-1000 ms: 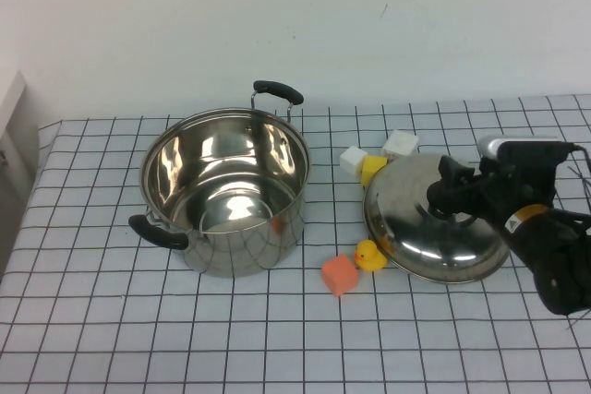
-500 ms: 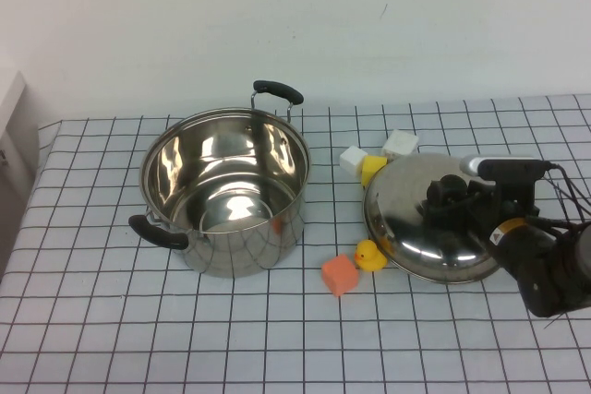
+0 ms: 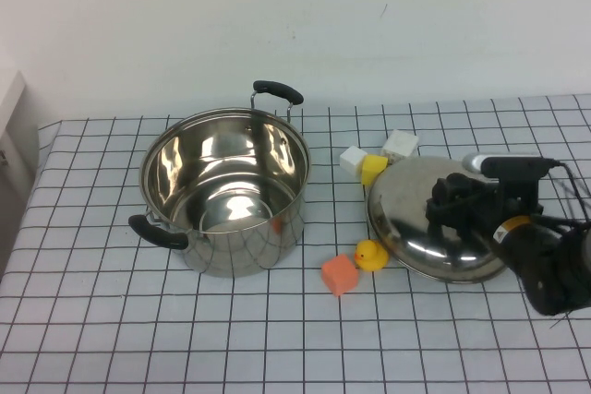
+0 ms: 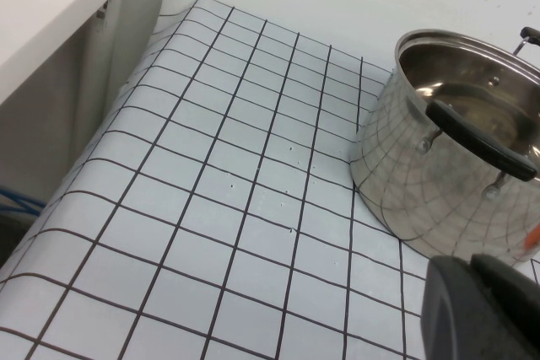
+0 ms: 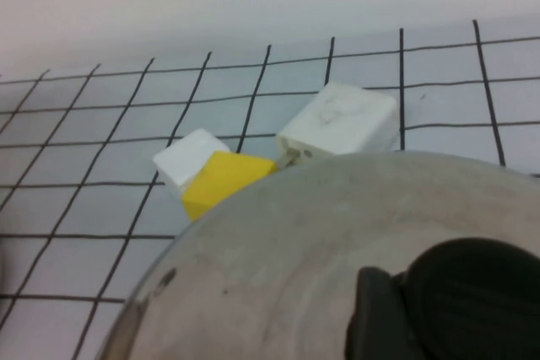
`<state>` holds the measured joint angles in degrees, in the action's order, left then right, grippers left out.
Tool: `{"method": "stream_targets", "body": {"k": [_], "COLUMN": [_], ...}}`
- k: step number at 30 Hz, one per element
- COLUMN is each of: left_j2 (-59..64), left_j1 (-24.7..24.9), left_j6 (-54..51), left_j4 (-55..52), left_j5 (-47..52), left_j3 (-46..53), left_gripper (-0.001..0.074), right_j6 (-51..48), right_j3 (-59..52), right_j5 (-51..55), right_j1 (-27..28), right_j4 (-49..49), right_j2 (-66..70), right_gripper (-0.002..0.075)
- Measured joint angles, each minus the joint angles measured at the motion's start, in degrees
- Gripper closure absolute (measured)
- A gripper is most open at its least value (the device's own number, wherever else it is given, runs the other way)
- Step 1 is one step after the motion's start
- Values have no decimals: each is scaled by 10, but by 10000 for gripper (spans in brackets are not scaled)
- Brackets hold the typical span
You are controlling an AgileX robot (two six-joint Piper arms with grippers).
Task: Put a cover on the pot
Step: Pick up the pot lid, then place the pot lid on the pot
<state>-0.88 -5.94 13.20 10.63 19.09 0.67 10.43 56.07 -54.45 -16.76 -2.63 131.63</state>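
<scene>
The pot [image 3: 224, 193] stands open and upright at centre left; it also shows in the left wrist view [image 4: 439, 174]. The domed steel lid [image 3: 420, 228] lies on the cloth to the pot's right. My right gripper [image 3: 452, 200] sits on top of the lid, shut on its black knob [image 5: 477, 301], with one finger [image 5: 375, 318] pressed against the knob. The lid's dome fills the lower part of the right wrist view [image 5: 270, 267]. My left gripper [image 4: 474, 309] is shut and empty, raised clear of the table; it is out of the high view.
Two white blocks [image 3: 400, 143] [image 3: 352, 160] and a yellow block [image 3: 373, 170] lie at the lid's far edge. A yellow duck [image 3: 370, 255] and an orange cube [image 3: 340, 275] lie between pot and lid. The checked cloth [image 3: 92, 320] ends at the left.
My right arm has come down and its gripper has settled onto the lid's knob. The lid has shifted slightly to the right. The pot and small objects have not moved.
</scene>
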Motion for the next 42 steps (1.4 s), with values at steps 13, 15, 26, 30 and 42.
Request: {"method": "stream_targets", "body": {"k": [13,15,26,30,42], "left_j2": [0,0,0,0,0], "left_j1": [0,0,0,0,0], "left_j6": [0,0,2,2,1], "left_j4": [0,0,0,0,0], "left_j5": [0,0,0,0,0], "left_j3": [0,0,0,0,0], "left_gripper": [736,736,736,736,736], "right_j6": [-174,-173,-173,-173,-173], "right_j3": [-7,12,222,322,602], "right_j5": [364,406,490,532,633], "right_j1": [-7,-20,-168,-201,-245], "right_j4": [-15,-1,36,37,35], "right_j2": [-310,-342,-278,-199,12], "right_gripper": [372,372,372,372,372]}}
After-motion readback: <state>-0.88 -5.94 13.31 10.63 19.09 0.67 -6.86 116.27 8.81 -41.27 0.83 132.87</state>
